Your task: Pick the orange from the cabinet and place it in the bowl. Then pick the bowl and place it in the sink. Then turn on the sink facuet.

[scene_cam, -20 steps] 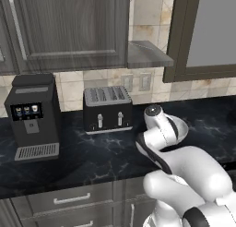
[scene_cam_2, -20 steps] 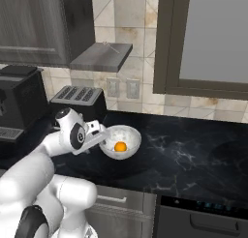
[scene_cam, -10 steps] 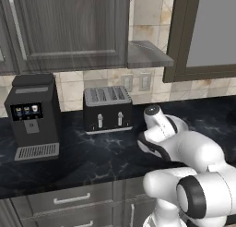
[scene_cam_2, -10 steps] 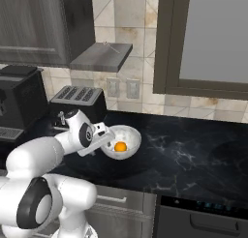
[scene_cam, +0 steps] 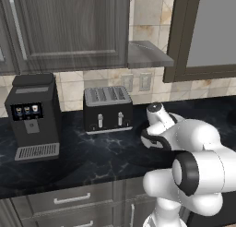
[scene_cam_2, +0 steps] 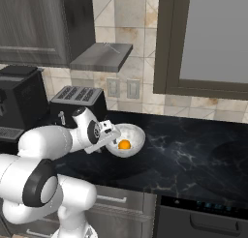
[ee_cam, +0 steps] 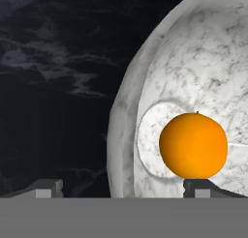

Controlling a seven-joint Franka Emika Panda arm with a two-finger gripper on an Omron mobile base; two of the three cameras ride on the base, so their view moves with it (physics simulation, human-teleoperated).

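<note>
Positioning over near rim of bowl (ee_cam: 160,77), pincer (ee_cam: 123,187) standing wide and gripping nothing, one fingertip inside the rim, the other outside above the dark surface (ee_cam: 53,87). Orange (ee_cam: 193,145) resting loose at bowl centre, just beside the inner fingertip. Bowl sitting on the surface right of toaster (scene_cam_2: 77,101), below cabinet (scene_cam_2: 213,43).

Risks, judged:
- Inner finger nudging the orange on descent, rolling it.
- Thin rim slipping from a shallow bite, tipping bowl and spilling fruit in transit.
- Outer finger striking the surface if lowering too far.
</note>
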